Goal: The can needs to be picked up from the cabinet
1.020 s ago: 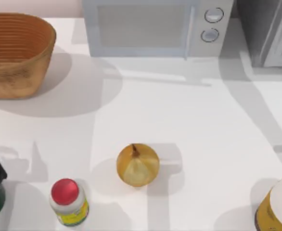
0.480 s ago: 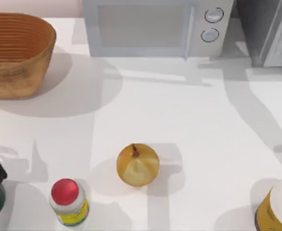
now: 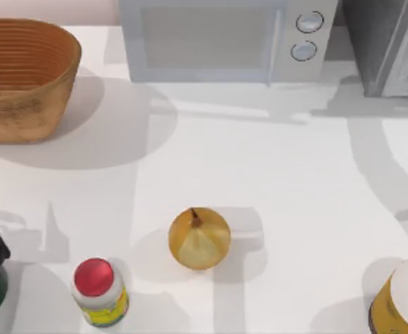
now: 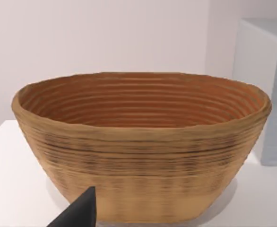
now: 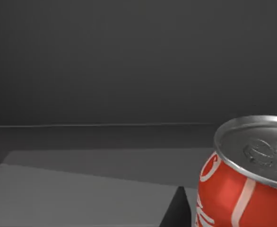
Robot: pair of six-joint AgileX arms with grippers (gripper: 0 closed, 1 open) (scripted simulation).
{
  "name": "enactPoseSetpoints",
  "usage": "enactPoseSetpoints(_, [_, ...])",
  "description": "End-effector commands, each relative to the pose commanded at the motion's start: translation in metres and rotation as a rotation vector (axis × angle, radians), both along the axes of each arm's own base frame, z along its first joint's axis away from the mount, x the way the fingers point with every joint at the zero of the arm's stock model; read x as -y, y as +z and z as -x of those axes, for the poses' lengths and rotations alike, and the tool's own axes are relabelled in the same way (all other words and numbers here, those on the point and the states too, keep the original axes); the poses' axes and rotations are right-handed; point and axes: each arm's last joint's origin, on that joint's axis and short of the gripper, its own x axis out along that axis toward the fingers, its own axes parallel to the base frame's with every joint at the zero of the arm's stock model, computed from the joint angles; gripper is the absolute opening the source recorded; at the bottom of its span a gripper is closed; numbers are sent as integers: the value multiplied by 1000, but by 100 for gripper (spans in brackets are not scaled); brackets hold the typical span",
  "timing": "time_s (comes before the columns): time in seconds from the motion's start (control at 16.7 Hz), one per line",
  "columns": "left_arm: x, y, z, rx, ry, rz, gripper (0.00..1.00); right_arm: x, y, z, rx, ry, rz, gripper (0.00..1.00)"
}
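One red can [image 5: 245, 182], white stripe markings, writing unreadable, stands upright on dark cabinet [image 5: 105, 71] floor. Right tool close to can; grip state cannot tell. Arm shadow on white worktop [image 3: 280, 174] has shifted right since earlier. Left tool faces basket [image 4: 143, 142]; state cannot tell. Onion [image 3: 199, 238] mid-worktop.

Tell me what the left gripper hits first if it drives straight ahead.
Most likely the basket: it stands squarely ahead of the left gripper's fingertip in the left wrist view. How far off it stands is unclear.
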Motion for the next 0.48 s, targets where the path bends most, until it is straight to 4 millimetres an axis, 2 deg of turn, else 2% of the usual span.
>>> enactPoseSetpoints(0.12, [0,0,0,0,0,0,100,14,-26,13,-10,-6,6,0])
enactPoseSetpoints(0.24, [0,0,0,0,0,0,100,28,-64,26,-34,-10,16,0])
enactPoseSetpoints(0.48, [0,0,0,0,0,0,100,51,-168,53,-99,-8,30,0])
